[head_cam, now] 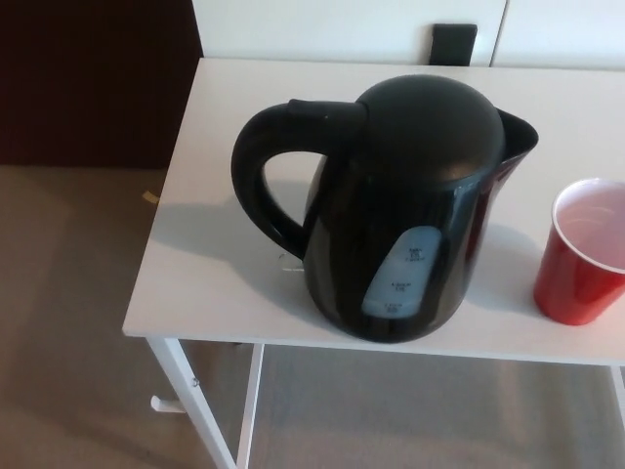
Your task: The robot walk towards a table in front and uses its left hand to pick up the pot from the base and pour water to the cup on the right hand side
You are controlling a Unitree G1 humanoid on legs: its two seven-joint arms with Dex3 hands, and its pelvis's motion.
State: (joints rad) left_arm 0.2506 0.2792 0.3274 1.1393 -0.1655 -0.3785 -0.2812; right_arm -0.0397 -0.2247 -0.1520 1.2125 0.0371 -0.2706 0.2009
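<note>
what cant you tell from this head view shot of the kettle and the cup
- Base under the kettle: hidden by the kettle's own body, head view.
- Water level: the gauge window is too blurred and small to read.
- Contents of the red cup: only a pale inside shows, and its right side is cut off by the picture edge.
- Both robot hands: outside the frame.
- Dark object behind the table: too unclear to identify.
</note>
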